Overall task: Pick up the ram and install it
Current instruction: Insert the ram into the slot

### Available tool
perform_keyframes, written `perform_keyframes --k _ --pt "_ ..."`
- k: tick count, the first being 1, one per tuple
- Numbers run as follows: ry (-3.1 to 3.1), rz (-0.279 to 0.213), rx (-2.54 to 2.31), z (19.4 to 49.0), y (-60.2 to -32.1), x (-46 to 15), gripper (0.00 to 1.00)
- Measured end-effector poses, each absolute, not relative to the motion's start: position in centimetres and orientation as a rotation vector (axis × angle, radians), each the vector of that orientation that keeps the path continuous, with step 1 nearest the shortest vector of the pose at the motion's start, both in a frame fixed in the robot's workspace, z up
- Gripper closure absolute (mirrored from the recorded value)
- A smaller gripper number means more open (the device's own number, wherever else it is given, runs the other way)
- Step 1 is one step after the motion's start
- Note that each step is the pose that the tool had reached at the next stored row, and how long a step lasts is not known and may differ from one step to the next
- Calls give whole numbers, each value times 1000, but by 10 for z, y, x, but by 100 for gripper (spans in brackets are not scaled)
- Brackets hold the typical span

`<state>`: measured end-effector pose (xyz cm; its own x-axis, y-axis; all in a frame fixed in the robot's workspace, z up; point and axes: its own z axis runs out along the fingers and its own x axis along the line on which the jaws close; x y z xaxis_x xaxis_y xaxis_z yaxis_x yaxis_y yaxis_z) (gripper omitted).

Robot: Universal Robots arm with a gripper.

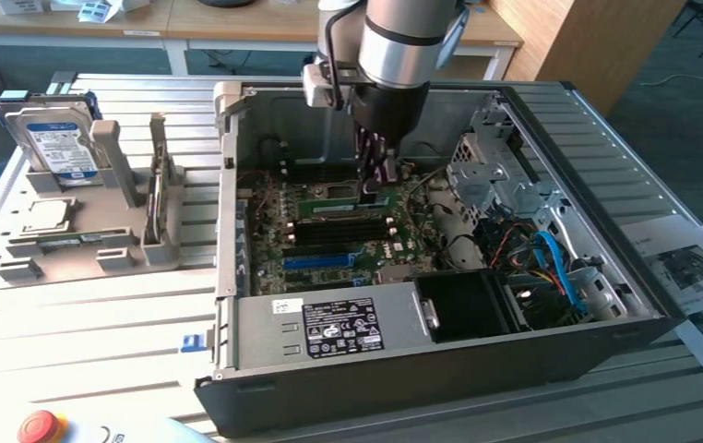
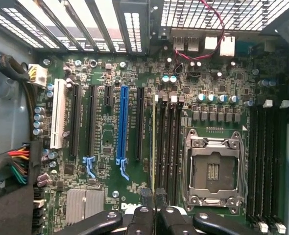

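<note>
Pincer point(image 2: 155, 197) tight around ram point(image 2: 154, 144), over motherboard slots point(image 2: 171, 142).

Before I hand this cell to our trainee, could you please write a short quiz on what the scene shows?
1. Where does the hard drive stand?
2. The gripper is shut on: A) the hard drive, B) the ram, C) a red cable.
3. True or false: a cooler covers the CPU socket.
Key:
1. Upright in the grey fixture, outside the computer case, on the exterior view's left.
2. B.
3. False: the socket is bare.
</note>
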<state>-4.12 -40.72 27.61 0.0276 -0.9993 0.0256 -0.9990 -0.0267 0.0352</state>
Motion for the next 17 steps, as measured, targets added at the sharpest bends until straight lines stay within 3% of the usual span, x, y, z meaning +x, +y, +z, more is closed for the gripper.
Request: perform_keyframes --k 17 --pt "-2200 -11 2182 269 -407 -41 88"
